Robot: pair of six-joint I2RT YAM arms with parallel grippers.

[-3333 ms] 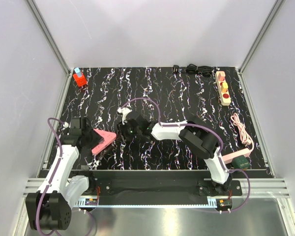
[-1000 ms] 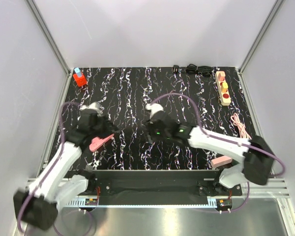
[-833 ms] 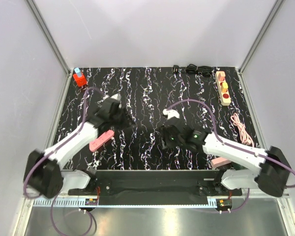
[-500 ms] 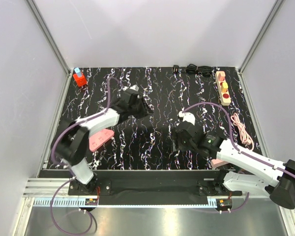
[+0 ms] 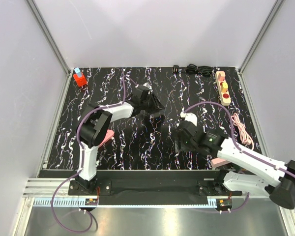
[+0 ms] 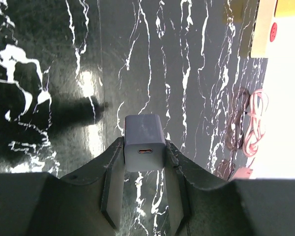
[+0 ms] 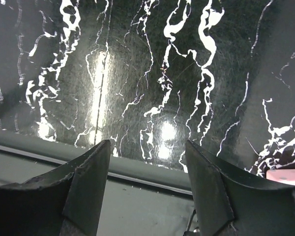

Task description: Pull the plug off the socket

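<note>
Plug gripped in the left hand, well apart from the socket

The left hand (image 6: 144,147) is closed on the plug (image 6: 144,133), a small grey-blue block with a slot-like port facing the wrist camera. Its fingers pinch the plug on both sides, over the middle of the black marbled table (image 5: 113,93). The socket (image 5: 223,88), a beige strip with red and yellow rounds along it, lies near the far right corner of the table; its end, with one red outlet, shows at the top right of the left wrist view. The right hand (image 7: 147,152) is spread open with nothing between its fingers, over the table toward the near edge. A coiled pink cable (image 5: 241,129) lies by the right edge.
</note>
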